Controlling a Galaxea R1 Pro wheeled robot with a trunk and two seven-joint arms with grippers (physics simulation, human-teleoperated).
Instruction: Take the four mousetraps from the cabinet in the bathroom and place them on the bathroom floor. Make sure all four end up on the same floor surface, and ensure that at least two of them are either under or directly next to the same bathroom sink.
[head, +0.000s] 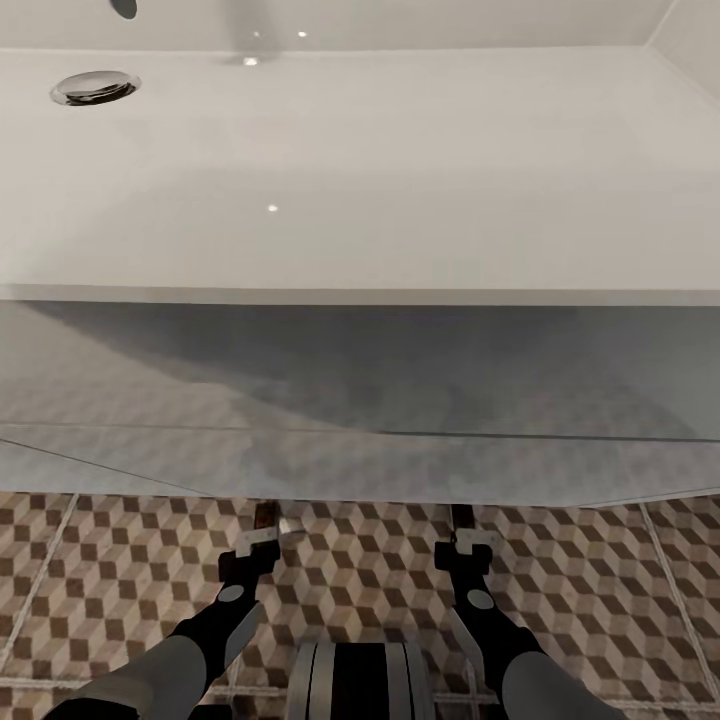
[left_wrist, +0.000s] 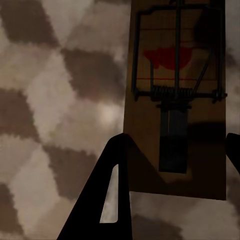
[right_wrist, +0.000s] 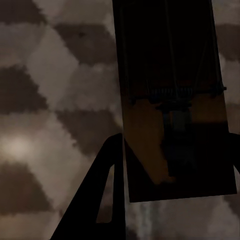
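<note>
Tan mousetrap (left_wrist: 175, 100) (red spot), brown-cream cube-patterned floor (head: 120, 590)

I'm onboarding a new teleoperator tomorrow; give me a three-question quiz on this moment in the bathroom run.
1. True or false: the left gripper and the right gripper each hold a mousetrap.
2. What shows at the head view's upper left? A) chrome drain B) toilet lid C) drawer handle
3. Fill in: the left gripper's mousetrap has a ___ spot on top.

Key: 1 true; 2 A, the drain in the white sink; 3 red. The right gripper's mousetrap lies in shadow over the floor.
</note>
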